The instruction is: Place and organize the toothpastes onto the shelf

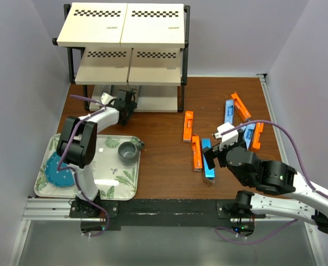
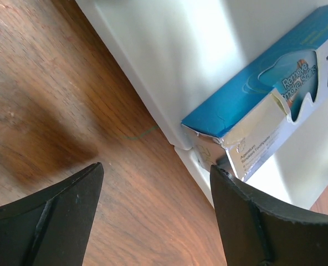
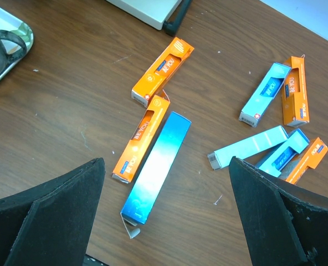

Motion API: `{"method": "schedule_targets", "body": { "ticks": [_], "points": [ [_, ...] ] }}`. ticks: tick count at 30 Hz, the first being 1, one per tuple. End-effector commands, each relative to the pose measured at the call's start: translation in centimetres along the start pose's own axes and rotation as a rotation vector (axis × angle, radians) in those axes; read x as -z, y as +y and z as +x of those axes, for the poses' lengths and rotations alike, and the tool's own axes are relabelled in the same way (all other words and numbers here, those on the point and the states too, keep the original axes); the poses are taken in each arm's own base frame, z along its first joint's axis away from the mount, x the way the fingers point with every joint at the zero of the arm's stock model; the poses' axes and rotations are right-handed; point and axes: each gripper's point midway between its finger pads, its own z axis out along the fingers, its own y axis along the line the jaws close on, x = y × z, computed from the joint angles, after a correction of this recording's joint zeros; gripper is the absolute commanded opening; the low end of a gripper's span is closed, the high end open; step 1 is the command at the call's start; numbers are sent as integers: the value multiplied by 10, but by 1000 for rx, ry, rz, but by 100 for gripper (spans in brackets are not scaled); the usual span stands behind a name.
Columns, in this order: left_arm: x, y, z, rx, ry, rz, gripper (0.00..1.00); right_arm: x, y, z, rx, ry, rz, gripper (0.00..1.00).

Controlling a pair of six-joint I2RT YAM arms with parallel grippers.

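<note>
Eight toothpastes [image 3: 265, 94] lie loose on the wooden table [image 1: 164, 177], all of them on its right half. Nearest the arm bases, the right gripper [image 3: 167, 163] hovers over a shiny blue box [image 3: 155, 166]. Its fingers are spread wide to either side of the box and grasp nothing. An orange box [image 3: 139, 145] lies right against that box's left edge. A second orange box [image 3: 163, 71] sits just beyond them, slanted. Off to the right the other five are bunched together, three light blue and two orange, some touching.

On the near left, a leaf-patterned tray [image 1: 106, 166] carries a round blue plate [image 1: 56, 169] and a dark cup [image 1: 128, 151].

Farther back, the left arm reaches to the foot of the shelf [image 1: 128, 52]. The left gripper [image 2: 157, 167] is released, with its two black fingers apart over bare wood and nothing between them. One more toothpaste, the blue-topped box [image 2: 252, 94] with silvery sides, lies on the shelf's white bottom board. Its dented end points at the right fingertip, and I cannot tell whether the two touch.

Above it, the shelf's two upper tiers are cream boards with checkered strips along their far edges. The black frame stands against the back wall.
</note>
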Motion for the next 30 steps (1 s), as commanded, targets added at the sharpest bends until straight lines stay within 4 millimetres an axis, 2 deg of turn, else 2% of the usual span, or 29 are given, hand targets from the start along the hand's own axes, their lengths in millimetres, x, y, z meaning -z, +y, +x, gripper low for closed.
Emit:
{"method": "schedule_targets", "body": {
  "ticks": [1,3,4,5,7,8,10,11,13,14,15,16,17,18,19,20,22,23,28,30],
  "points": [
    [22,-21,-18,8,-19,90,84,-5,7,-7,-72,-2,1,99],
    [39,-26,-27,-5,-32,131,84,-11,13,-3,-82,36,4,99],
    [43,-19,-26,-20,-31,129,85,-13,15,2,-103,60,4,99],
    [57,-25,-34,-19,-42,164,86,-14,20,4,-114,82,-11,99],
    [68,-16,-37,-77,-54,180,86,-23,20,19,-138,165,21,99],
    [84,-23,-46,-89,-72,225,87,-26,24,24,-149,199,11,99],
    [96,-18,-50,-170,-90,251,88,-33,22,37,-191,268,41,98],
    [111,-22,-58,-186,-110,289,89,-35,21,41,-205,291,46,98],
    [123,-18,-59,-282,-119,330,90,-42,19,51,-258,353,62,98],
    [138,-21,-65,-299,-136,370,91,-44,18,58,-273,380,69,98],
    [145,-22,-68,-357,-156,396,91,-47,16,64,-303,415,75,98],
    [148,-16,-63,-393,-143,414,92,-50,16,71,-320,445,81,97],
    [163,-18,-70,-405,-167,457,92,-52,17,78,-331,472,85,97],
    [169,-17,-71,-451,-184,478,93,-54,12,82,-356,487,100,96],
    [172,-11,-67,-478,-176,495,93,-56,18,86,-375,510,74,95],
    [185,-13,-72,-488,-197,532,93,-56,18,91,-381,525,71,92],
    [194,-8,-69,-560,-201,573,93,-59,19,98,-409,550,66,91],
    [206,-9,-72,-571,-221,607,93,-60,20,106,-412,580,66,88],
    [231,-4,-65,-680,-227,724,95,-67,23,122,-487,619,62,78],
    [238,-2,-64,-714,-233,750,95,-67,25,136,-501,651,78,77]
  ]
}}
